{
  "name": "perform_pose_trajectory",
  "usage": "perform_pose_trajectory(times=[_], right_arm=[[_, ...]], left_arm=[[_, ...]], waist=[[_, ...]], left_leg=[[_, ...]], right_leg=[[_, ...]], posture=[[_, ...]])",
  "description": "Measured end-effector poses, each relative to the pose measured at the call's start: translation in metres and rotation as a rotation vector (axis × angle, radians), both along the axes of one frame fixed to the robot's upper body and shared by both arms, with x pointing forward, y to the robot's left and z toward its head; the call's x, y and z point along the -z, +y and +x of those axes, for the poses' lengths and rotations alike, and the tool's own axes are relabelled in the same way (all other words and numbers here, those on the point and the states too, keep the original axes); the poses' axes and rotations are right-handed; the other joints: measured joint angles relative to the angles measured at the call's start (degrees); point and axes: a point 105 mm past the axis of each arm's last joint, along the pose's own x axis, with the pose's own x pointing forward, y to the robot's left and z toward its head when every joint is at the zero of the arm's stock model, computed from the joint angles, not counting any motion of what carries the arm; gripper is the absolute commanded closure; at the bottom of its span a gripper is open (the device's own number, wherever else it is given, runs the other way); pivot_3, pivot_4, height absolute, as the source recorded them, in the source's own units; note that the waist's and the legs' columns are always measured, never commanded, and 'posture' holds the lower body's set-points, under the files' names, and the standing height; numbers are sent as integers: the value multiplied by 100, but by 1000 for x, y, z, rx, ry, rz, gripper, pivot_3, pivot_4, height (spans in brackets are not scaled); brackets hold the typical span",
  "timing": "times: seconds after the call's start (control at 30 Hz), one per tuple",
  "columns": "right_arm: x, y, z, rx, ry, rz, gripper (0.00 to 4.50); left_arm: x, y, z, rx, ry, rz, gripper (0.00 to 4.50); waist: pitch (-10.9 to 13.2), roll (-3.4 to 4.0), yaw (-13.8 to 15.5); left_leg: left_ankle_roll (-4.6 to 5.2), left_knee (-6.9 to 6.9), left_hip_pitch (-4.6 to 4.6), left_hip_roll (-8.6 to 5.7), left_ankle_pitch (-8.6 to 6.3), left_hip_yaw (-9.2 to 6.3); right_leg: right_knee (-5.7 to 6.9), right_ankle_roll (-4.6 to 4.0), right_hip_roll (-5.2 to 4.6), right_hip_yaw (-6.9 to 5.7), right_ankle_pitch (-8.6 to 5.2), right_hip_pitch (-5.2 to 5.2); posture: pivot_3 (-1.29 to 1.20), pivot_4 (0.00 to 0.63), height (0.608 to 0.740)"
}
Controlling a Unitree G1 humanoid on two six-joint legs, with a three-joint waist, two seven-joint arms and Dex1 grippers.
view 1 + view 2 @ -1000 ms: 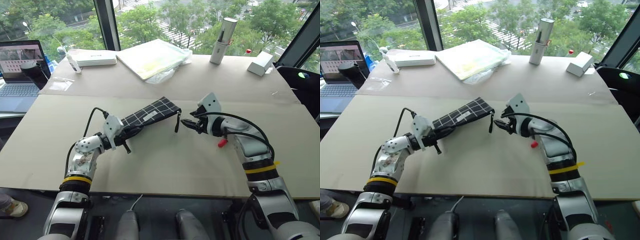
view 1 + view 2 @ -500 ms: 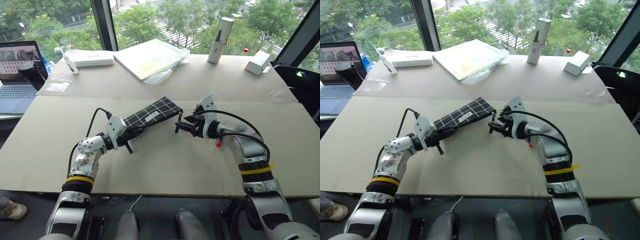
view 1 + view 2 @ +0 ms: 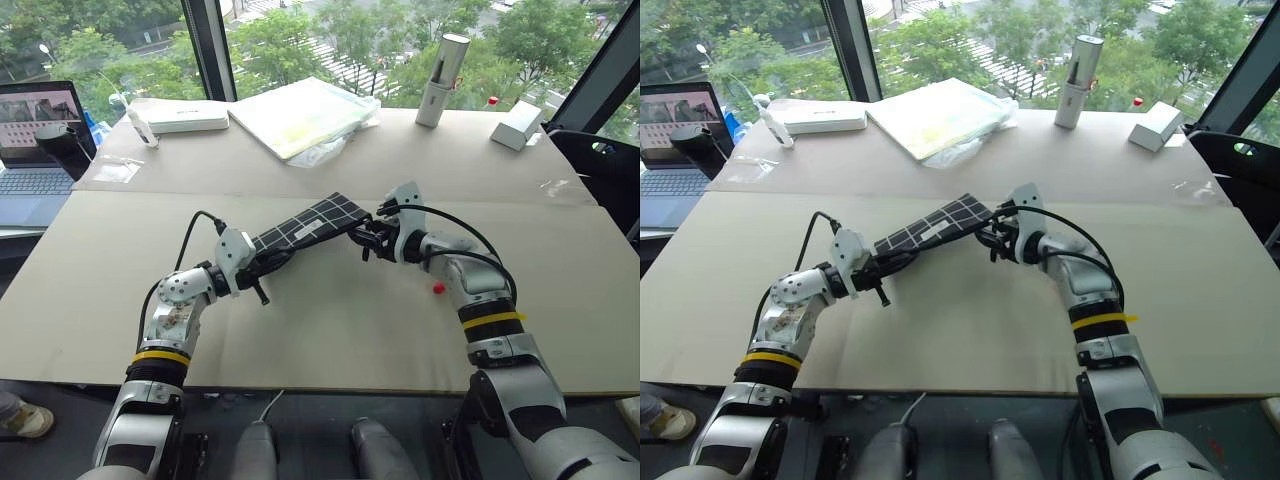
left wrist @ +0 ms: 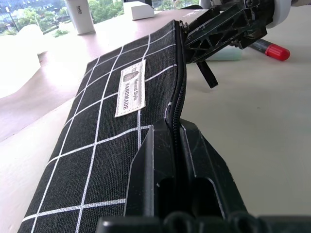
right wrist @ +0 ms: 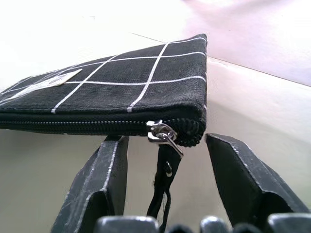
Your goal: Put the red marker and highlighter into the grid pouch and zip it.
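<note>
The grid pouch point(image 3: 310, 225), black with white lines and a white label, hangs just above the table between both grippers. My left gripper point(image 3: 272, 260) is shut on the zipper edge at its near end point(image 4: 172, 131). My right gripper point(image 3: 368, 238) is at the far end, open, its fingers either side of the silver zipper pull point(image 5: 163, 133) and its dangling black strap, not touching them. The zipper looks closed along the edge. The red marker point(image 3: 437, 288) lies on the table under my right forearm, red cap showing point(image 4: 278, 52). A pale teal shape point(image 4: 222, 55) beside it may be the highlighter.
Along the table's far side stand a tall silver cylinder point(image 3: 440, 65), a small white box point(image 3: 518, 125), a flat yellowish packet point(image 3: 300, 112) and a long white box point(image 3: 185, 117). A laptop point(image 3: 35, 130) sits at the far left. The table surface is brown board point(image 3: 330, 330).
My right gripper moved left to the pouch's zipper end, rolled, and narrowed its fingers around the pull. The left gripper kept its hold and stayed put.
</note>
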Motion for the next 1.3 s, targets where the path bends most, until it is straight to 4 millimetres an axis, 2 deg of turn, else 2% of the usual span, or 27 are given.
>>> perform_pose_trajectory(times=[0.13,0.17,0.47,0.57,0.77,1.07,1.13,1.17,1.3], right_arm=[[-3,7,-6,-58,-16,-6,4372],[-3,10,-9,-83,-23,-13,4450],[-5,38,-29,-244,-55,-91,4450],[-4,53,-37,-306,-59,-107,4450],[13,90,-59,-469,-38,-190,4450],[13,100,-60,-485,-61,-225,4450],[11,97,-52,-443,-70,-226,3755],[9,92,-45,-403,-78,-215,3572],[-7,79,-32,-329,-95,-158,2107]], left_arm=[[0,0,0,-7,4,-2,4500],[1,0,0,-9,7,-3,4500],[4,-1,0,-10,20,-11,4500],[5,-3,0,-7,25,-16,4500],[7,-7,2,-6,35,-29,4500],[8,-5,4,-21,43,-39,4500],[7,-5,5,-24,40,-44,4500],[6,-6,5,-24,36,-47,4500],[1,-10,5,-13,15,-65,4500]], waist=[[0,0,-2],[0,0,-2],[0,0,1],[0,0,2],[0,0,3],[0,0,10],[0,0,10],[0,0,11],[1,-2,22]], left_leg=[[0,0,0,0,0,0],[0,0,0,0,0,-1],[0,0,0,0,0,-1],[0,0,0,0,0,-1],[0,0,-1,0,0,-1],[0,1,-1,0,0,-1],[0,0,-1,0,0,-2],[0,1,-2,0,0,-2],[0,2,-3,0,0,-4]], right_leg=[[0,0,0,0,0,0],[0,0,0,0,0,0],[0,0,0,0,0,0],[0,0,0,0,0,0],[1,0,0,-1,0,-2],[1,0,0,-2,0,-3],[1,0,0,-3,0,-2],[1,0,0,-3,0,-2],[-1,0,0,-6,0,0]], posture=[[0,150,739],[0,150,739],[0,150,739],[0,150,739],[0,150,739],[0,150,739],[0,150,739],[0,150,739],[0,150,739]])
